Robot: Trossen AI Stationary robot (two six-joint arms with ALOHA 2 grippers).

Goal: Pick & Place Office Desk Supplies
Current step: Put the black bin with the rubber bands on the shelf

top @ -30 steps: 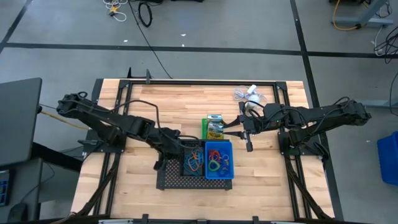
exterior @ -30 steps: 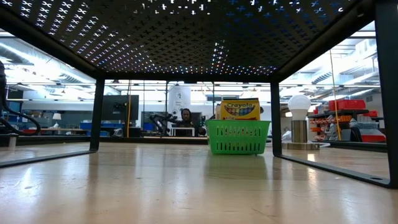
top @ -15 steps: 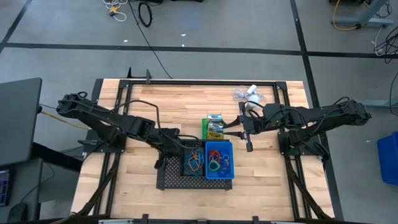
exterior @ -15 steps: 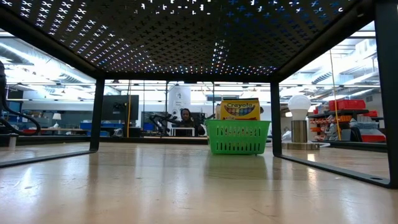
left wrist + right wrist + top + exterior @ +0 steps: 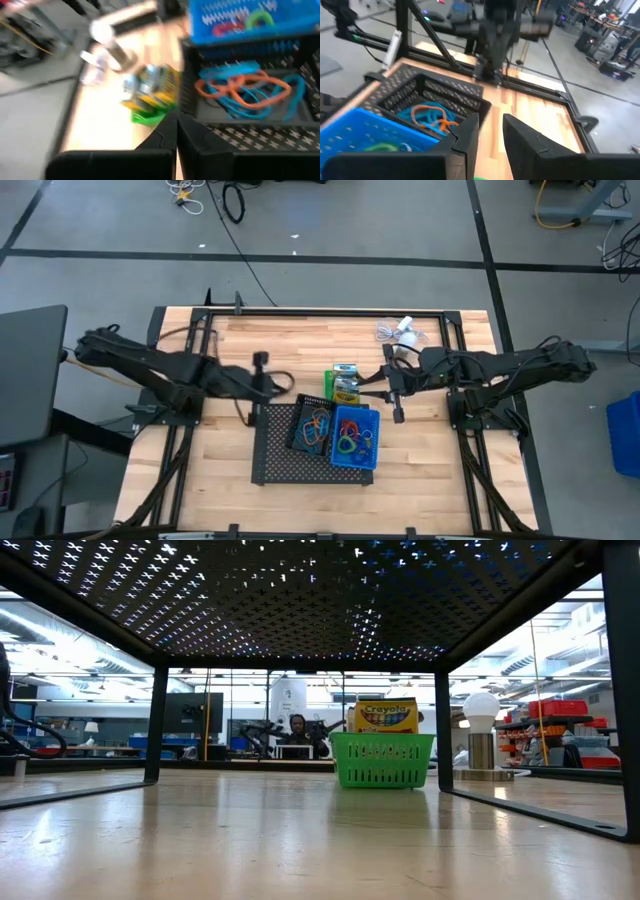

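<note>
Perforated black bin [image 5: 309, 426] (tangled rubber loops inside) abuts ribbed blue bin [image 5: 354, 440] — left gripper [image 5: 262, 362] clenched empty, right gripper [image 5: 398, 414] part-open.

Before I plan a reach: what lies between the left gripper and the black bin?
In the high view, only bare mesh tray separates the left gripper from the black bin.

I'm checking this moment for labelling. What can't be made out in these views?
- Green bin, low view: its wall hides all but the crayon box top.
- Blue bin, left wrist view: cut off by the picture edge, blurred.
- Right tool, right wrist view: fingertips cut off.
</note>
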